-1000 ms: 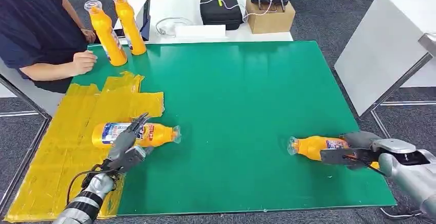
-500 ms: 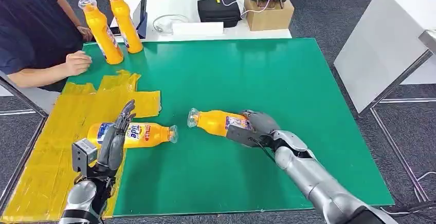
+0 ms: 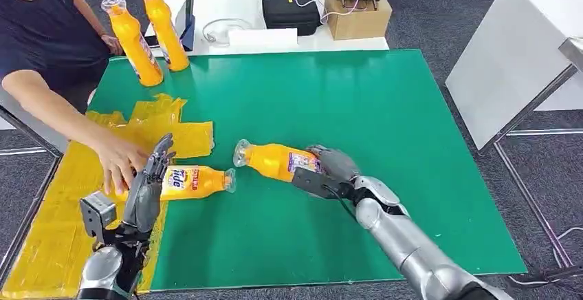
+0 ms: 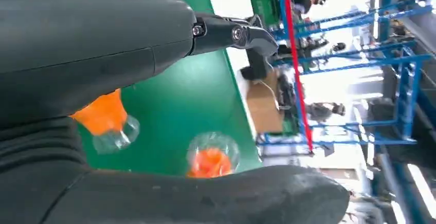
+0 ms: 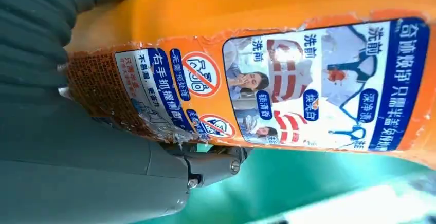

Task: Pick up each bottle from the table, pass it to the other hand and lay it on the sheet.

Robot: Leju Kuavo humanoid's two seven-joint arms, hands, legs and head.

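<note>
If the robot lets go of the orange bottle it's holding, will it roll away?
Probably a little. The orange bottle in the right robot hand looks rounded and lies sideways over the smooth green table, so it may roll. Its glossy plastic may be slippery. It looks rigid, not floppy.

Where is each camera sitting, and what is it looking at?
Head view: high on the robot, looking down at the green table; both arms show, right hand holding a bottle.
Left wrist view: behind the left hand, facing across the table.
Right wrist view: behind the right hand, close on the bottle's label.
Head and right wrist views share that bottle.
</note>
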